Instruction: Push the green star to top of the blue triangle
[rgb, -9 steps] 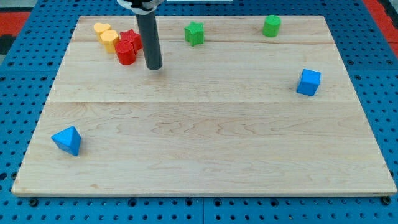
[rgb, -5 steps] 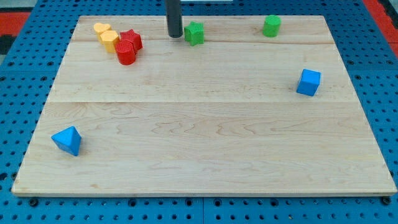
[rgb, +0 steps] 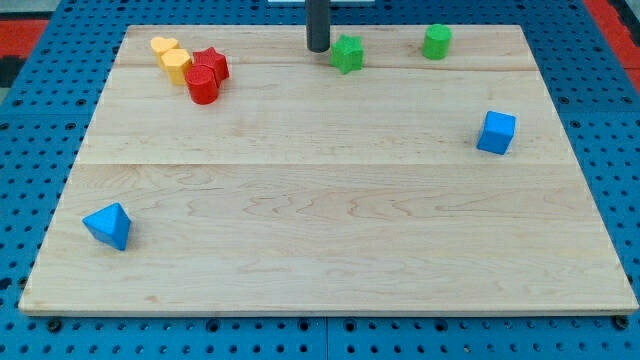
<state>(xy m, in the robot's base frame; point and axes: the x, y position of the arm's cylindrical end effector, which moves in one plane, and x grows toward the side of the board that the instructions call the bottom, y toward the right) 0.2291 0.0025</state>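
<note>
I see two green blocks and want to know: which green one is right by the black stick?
The green star-shaped block: my tip sits right at its left side. The other rounder green block stands off toward the view's right.

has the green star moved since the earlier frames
Yes. The green star has slid toward the view's right, closer to the other green block, with my tip at its left.
</note>
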